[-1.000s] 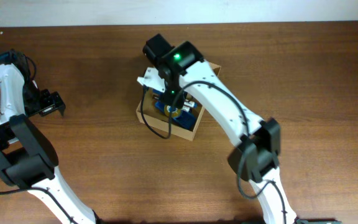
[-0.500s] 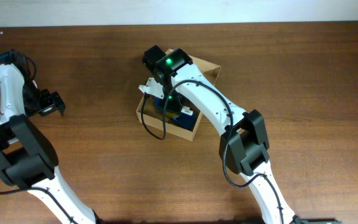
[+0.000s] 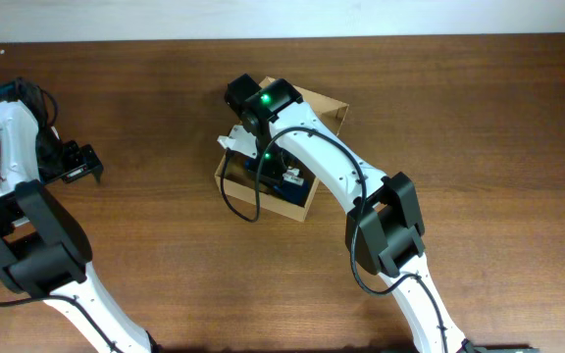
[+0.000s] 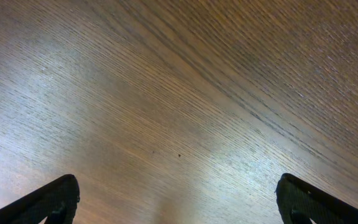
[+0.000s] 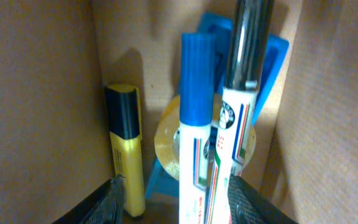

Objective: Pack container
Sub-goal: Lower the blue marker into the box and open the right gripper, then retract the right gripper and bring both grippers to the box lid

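The container (image 3: 308,204) is a small tan cardboard box at the table's middle, its flap lid folded back at the far side. My right gripper (image 3: 267,165) reaches down into it. In the right wrist view the right gripper (image 5: 176,199) is open inside the box walls (image 5: 36,93). A blue-capped white marker (image 5: 196,81) and a black-capped white marker (image 5: 247,43) stand between its fingers; the black-capped one lies against the right finger (image 5: 244,202). My left gripper (image 3: 84,165) is open far to the left, and in its wrist view the left gripper (image 4: 179,199) shows only bare wood.
Inside the box a yellow highlighter (image 5: 126,149) leans on the left wall. A roll of yellowish tape (image 5: 165,140) sits in a blue dispenser (image 5: 272,62) at the bottom. The brown wooden table (image 3: 479,147) spreads around the box.
My right gripper's jaws have parted from shut to open around the two markers, and its wrist has shifted slightly down into the box. The left arm has not moved.
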Controlling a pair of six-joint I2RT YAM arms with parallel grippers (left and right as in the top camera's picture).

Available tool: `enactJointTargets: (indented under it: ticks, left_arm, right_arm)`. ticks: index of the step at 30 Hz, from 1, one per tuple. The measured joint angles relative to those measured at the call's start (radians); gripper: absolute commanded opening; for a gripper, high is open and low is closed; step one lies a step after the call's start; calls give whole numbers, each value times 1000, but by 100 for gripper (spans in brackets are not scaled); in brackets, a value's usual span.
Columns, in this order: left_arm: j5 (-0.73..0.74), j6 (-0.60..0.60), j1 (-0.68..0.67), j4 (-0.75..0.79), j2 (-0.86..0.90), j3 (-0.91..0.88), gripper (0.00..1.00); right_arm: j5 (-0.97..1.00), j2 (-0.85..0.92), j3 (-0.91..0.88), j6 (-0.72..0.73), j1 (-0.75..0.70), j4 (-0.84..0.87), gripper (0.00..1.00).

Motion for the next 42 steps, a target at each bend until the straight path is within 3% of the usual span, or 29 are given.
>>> enactJointTargets:
  ticks: [10,23,29,30,31,32,34,35,39,42]
  left_arm:
    - [0,0,0,0,0,0,100]
    - [0,0,0,0,0,0,100]
    - [79,-1,0,93,0,0,100]
    - [113,-1,0,97,0,0,97]
    - [151,-1,0,105,0,0,68]
    - [195,-5,0,113,0,0,55]
    - [299,-2,0,126,0,0,52]
    - [353,-1,0,135,0,0,46]
    - [579,26,-8,166,0,0,9]
    - [692,61,-33,166,0,0,2]
  right_arm:
    - [101,-40,55,101,3,-87,54]
    - [251,-538,120,245,-56,-92,54]
    - [249,-604,122,348,-243,-76,36]
    - [234,-600,122,369,-285,-74,32]
    - [209,-596,119,385,-325,-71,25]
    - [185,-591,116,393,-359,-69,17]
    - [130,-576,103,420,-433,-69,6]
    - [106,-565,93,438,-463,-71,4]
    - [31,-492,31,489,-546,-90,4]
    - [-19,-410,-39,507,-557,-87,4]
